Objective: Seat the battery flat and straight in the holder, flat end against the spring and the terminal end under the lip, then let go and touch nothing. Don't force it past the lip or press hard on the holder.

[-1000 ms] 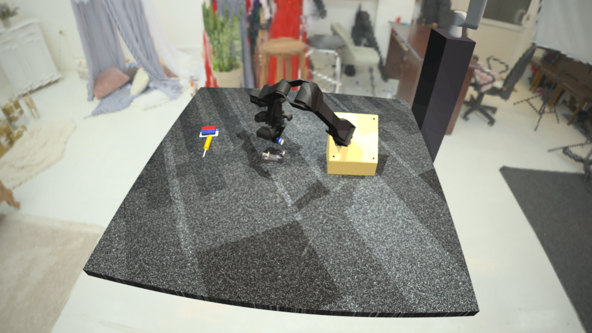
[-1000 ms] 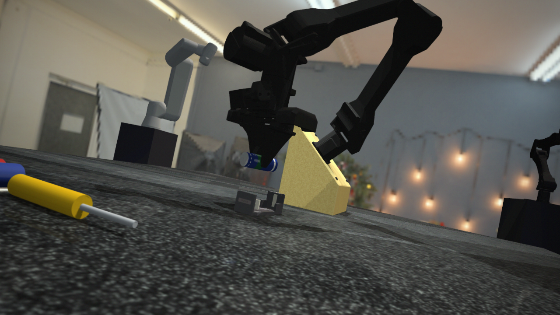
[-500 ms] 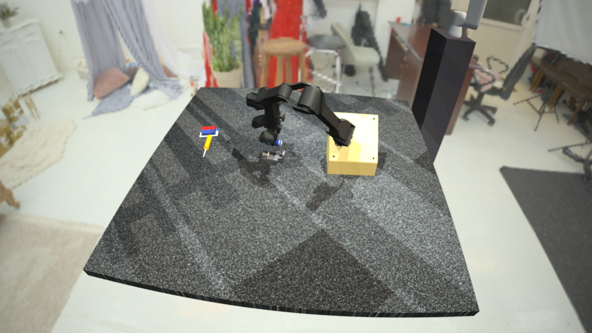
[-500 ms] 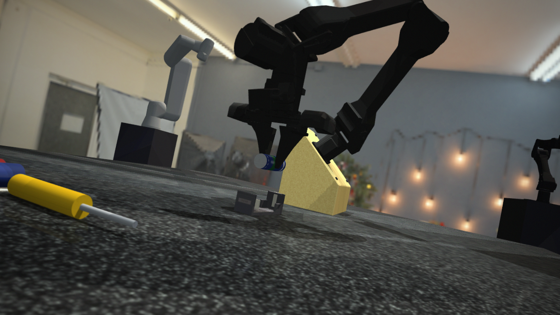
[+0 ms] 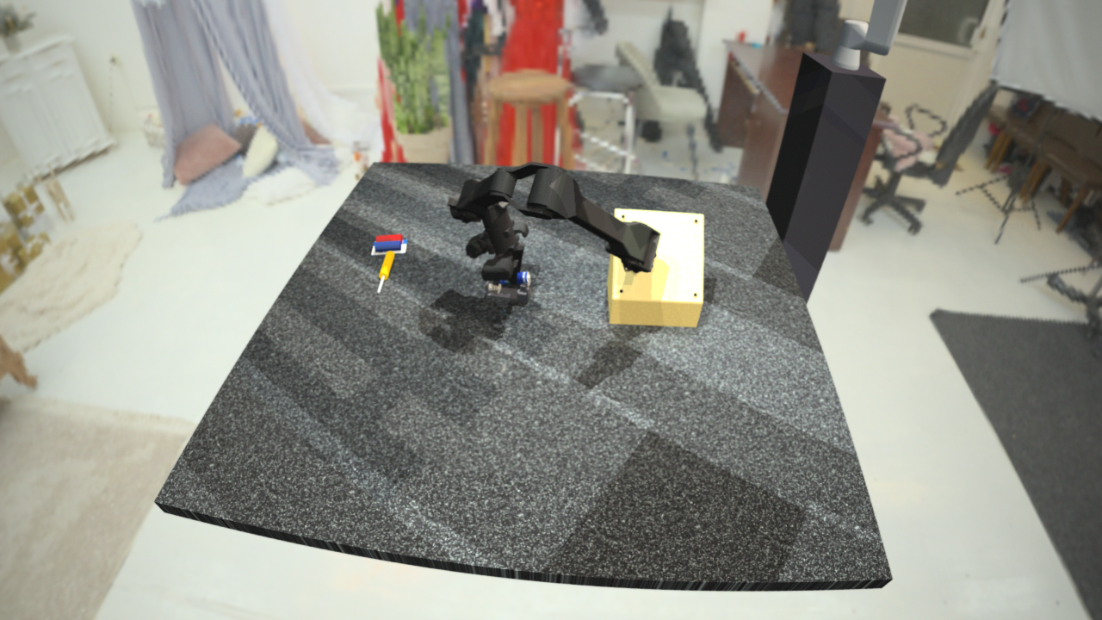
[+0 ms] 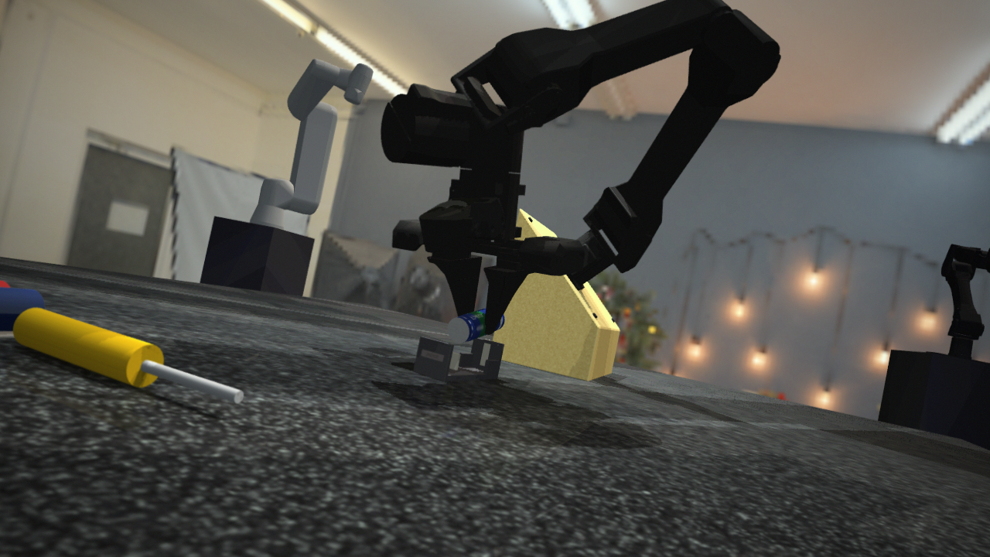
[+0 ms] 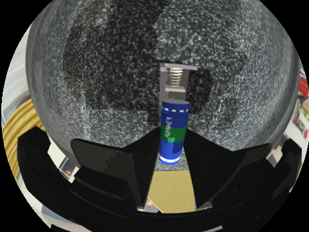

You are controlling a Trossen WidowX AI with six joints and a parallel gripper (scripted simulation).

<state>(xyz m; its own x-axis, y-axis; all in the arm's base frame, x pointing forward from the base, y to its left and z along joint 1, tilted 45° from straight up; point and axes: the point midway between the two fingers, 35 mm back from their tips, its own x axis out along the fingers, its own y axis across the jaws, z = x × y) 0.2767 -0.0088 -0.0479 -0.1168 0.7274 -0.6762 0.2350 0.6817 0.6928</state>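
My gripper (image 6: 477, 319) is shut on the blue and green battery (image 6: 475, 325), which it holds just above the small grey holder (image 6: 460, 360) on the table. The battery is tilted, its pale end lower toward the holder's left wall. In the wrist view the battery (image 7: 172, 131) lies in line with the holder, and the spring (image 7: 176, 77) shows at the holder's far end, beyond the battery's tip. The holder's near end is hidden under the battery and fingers. In the top view the gripper (image 5: 504, 283) stands over the holder (image 5: 511, 293).
A yellow-handled screwdriver (image 5: 385, 269) lies by a small red, blue and white block (image 5: 389, 243) to the left. The arm's tan base block (image 5: 657, 266) stands right of the holder. A dark pillar (image 5: 824, 146) rises at the table's back right corner.
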